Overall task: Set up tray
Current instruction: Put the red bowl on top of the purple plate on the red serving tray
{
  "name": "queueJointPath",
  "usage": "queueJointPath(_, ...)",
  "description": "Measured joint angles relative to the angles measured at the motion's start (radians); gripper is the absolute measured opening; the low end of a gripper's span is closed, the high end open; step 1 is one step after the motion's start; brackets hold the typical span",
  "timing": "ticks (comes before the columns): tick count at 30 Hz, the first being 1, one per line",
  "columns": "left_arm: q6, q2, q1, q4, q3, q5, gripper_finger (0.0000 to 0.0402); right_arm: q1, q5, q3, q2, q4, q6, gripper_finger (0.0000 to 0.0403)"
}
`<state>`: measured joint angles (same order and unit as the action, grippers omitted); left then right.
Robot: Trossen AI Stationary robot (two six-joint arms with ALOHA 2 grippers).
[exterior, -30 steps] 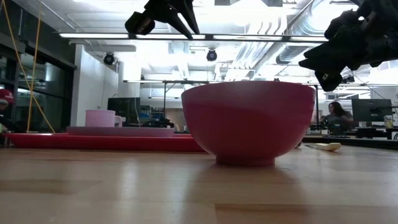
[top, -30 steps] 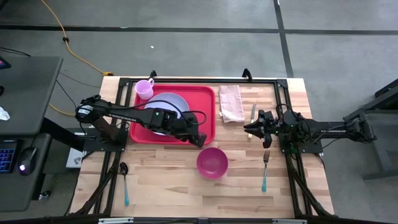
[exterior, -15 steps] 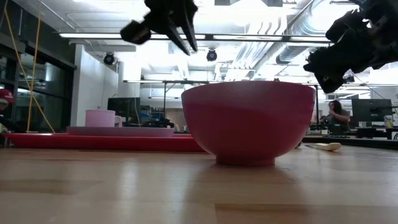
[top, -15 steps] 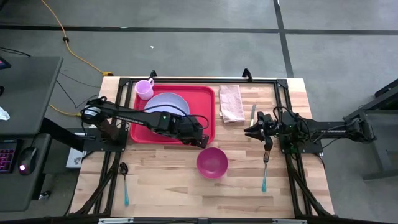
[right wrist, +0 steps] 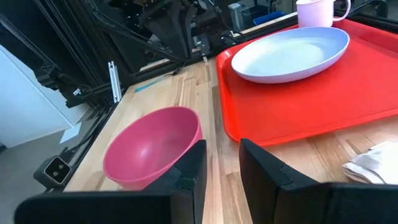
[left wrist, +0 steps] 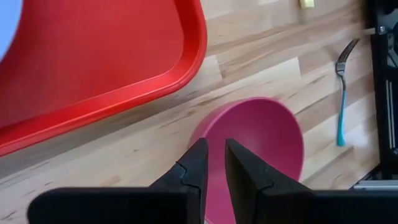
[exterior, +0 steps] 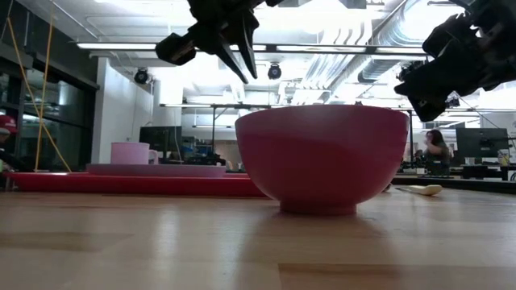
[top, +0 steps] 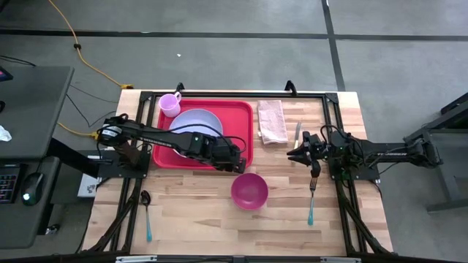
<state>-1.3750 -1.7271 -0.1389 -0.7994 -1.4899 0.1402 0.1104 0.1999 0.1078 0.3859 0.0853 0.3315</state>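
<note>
We saw tray (top: 241, 139) at table's rear left, partly hidden beneath left arm. Left gripper (top: 238, 167) hovered over tray's near corner beside bowl (top: 249, 191), fingers narrowly apart, empty. Right gripper (top: 292, 153) hung beside napkin (top: 272, 121), fingers slightly parted, empty.

Lab/office, ceiling ducts (exterior: 355, 56), monitors (exterior: 484, 145)

Plenty tucked out of sight here.
In the high view the left arm (top: 172, 137) covers the near part of the lavender plate (top: 199, 120) and a strip of the red tray (top: 240, 117). The low view cuts both arms off at its top edge, and the pink bowl (exterior: 322, 153) blocks the tray's right end. The left wrist view crops the tray and only glimpses the plate's blue edge.
</note>
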Motion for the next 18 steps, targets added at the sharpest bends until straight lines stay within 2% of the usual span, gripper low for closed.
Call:
queueJointPath(14,-0.047,0.000,0.001,-0.003,0.000,0.000,0.0084,0.000,0.035,0.000,0.000,0.000,-0.004,0.0073)
queueJointPath(18,-0.047,0.000,0.001,-0.003,0.000,0.001,0.0106,0.000,0.039,0.000,0.000,0.000,-0.004,0.0073)
